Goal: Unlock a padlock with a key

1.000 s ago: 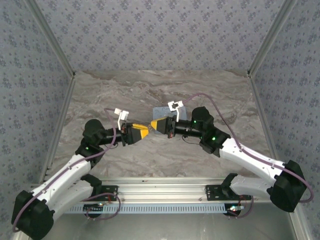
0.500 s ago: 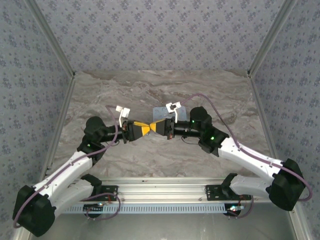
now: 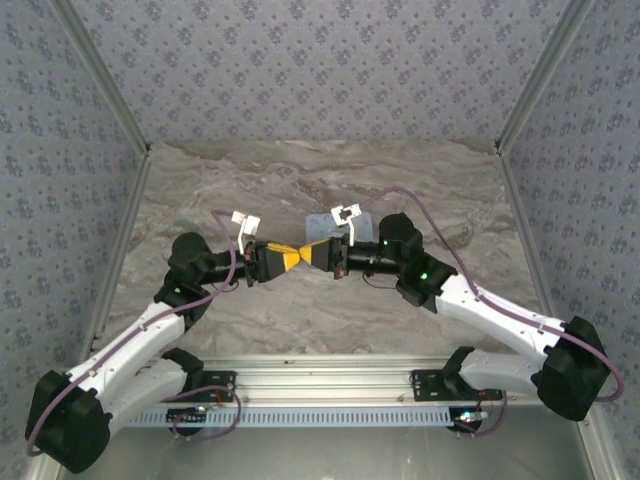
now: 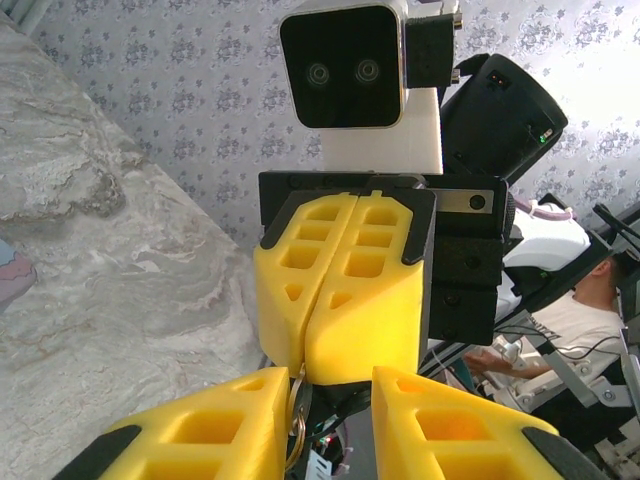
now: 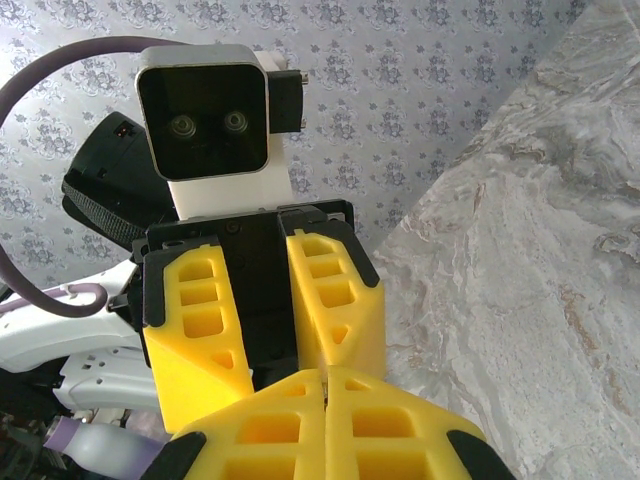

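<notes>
Just in front of the pale-blue tin, the right gripper, its fingers pressed together apparently on a silver ring, noses between the left gripper's spread fingers, which grasp nothing I can see, while the padlock is hidden where they meet; this looks like a handover, which next needs the left fingers to close.

Yellow fingers; white arms with black joints; grey-beige marbled table; blue-grey floral walls; pale-blue tin behind right gripper.
</notes>
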{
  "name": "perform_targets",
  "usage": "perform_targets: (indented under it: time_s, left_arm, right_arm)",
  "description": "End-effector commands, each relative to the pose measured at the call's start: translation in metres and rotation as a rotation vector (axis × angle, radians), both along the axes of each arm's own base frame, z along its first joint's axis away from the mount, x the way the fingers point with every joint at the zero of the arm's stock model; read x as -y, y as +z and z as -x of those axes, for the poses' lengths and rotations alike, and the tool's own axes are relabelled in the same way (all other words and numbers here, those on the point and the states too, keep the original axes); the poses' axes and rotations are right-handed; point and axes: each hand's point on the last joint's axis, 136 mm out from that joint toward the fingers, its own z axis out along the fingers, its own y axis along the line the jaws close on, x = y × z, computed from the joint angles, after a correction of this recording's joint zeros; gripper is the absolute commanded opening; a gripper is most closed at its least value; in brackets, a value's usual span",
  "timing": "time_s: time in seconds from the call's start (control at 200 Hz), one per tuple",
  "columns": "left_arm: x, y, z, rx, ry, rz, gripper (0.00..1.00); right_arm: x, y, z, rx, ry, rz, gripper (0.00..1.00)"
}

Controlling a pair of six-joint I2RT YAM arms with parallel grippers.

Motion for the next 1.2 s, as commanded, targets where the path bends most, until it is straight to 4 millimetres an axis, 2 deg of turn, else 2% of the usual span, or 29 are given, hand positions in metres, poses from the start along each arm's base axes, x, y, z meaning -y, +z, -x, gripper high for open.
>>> perform_targets:
  time_s: [0.0, 0.245, 1.004, 1.194]
  left_arm:
    - [-0.001, 0.006, 0.002, 0.041, -0.009, 0.005, 0.27]
    - [-0.001, 0.001, 0.002, 0.034, -0.008, -0.005, 0.21]
    - [-0.001, -0.009, -0.001, 0.016, 0.006, -0.023, 0.18]
    - [0.0, -0.006, -0.001, 0.021, 0.007, -0.02, 0.0]
  right_arm:
    - [-0.002, 0.012, 0.001, 0.033, 0.005, -0.023, 0.0]
    - [-0.004, 0.014, 0.001, 0.033, 0.006, -0.027, 0.0]
    - [0.001, 0.015, -0.002, 0.042, -0.028, -0.028, 0.0]
    - [0.0, 0.016, -0.001, 0.038, -0.021, -0.029, 0.0]
